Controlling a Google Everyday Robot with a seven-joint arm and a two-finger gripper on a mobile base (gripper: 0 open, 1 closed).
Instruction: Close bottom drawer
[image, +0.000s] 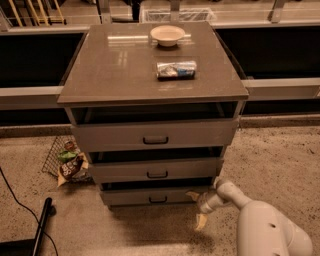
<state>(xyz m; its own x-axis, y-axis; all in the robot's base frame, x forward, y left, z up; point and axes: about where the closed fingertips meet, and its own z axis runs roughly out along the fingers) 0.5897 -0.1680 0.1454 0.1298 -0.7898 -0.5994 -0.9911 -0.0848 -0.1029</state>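
Observation:
The bottom drawer (150, 196) is the lowest, narrowest grey front of the cabinet, with a small dark pull handle (158, 199). It stands only slightly out, with a thin dark gap above it. My gripper (197, 208) is at the drawer front's right end, low by the floor, reached in from the lower right on the white arm (235, 196). Its pale fingers are spread open and hold nothing. The upper fingertip (192, 195) is against the drawer's right end; the lower one (201, 221) points down at the floor.
The middle drawer (157, 170) and top drawer (155, 135) both stand partly open. A bowl (167, 35) and a lying can (176, 69) are on the cabinet top. A wire basket of rubbish (67, 162) sits left of the cabinet. A black cable and pole (40, 225) lie lower left.

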